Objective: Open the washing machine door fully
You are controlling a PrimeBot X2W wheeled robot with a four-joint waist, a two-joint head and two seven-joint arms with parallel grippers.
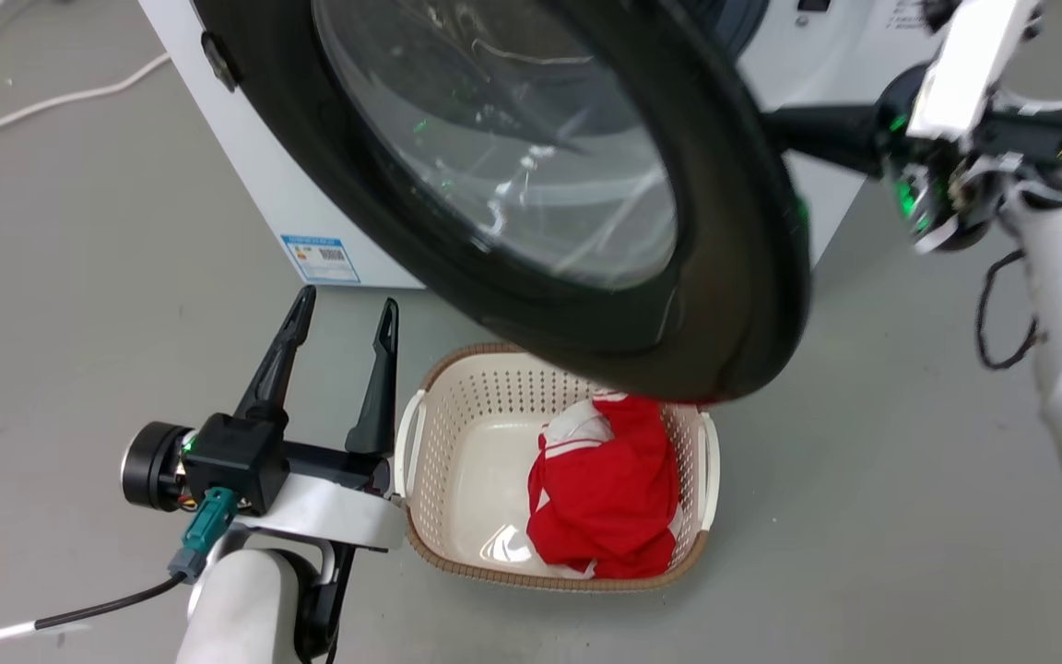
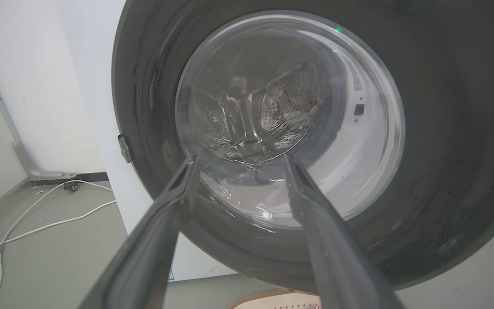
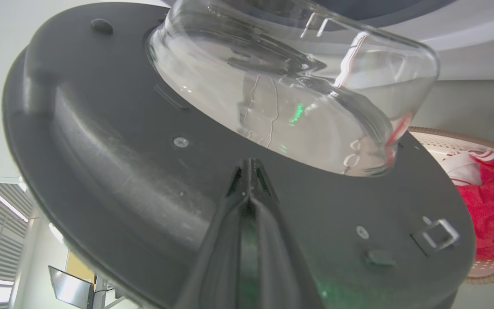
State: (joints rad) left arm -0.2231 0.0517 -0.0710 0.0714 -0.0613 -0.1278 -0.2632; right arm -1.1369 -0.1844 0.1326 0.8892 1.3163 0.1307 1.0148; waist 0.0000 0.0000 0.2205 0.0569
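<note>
Now the washing machine door (image 1: 513, 175) hangs partly open, swung away from the washing machine (image 1: 245, 166). The right end effector (image 3: 250, 171) has its fingers closed together on nothing, the tips seemingly against the door's inner side, just below the glass bowl (image 3: 290, 86). The left end effector (image 1: 347, 309) is spread wide and empty, with the door's outer face just ahead, apart. I judge the door stiff and glossy, so slippery. It is better to push on the black plastic than on the glass.

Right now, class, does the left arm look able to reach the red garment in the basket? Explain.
Probably yes. The left gripper is open beside the basket, whose top is uncovered over the red garment; the washing machine door overhangs only its far rim.
</note>
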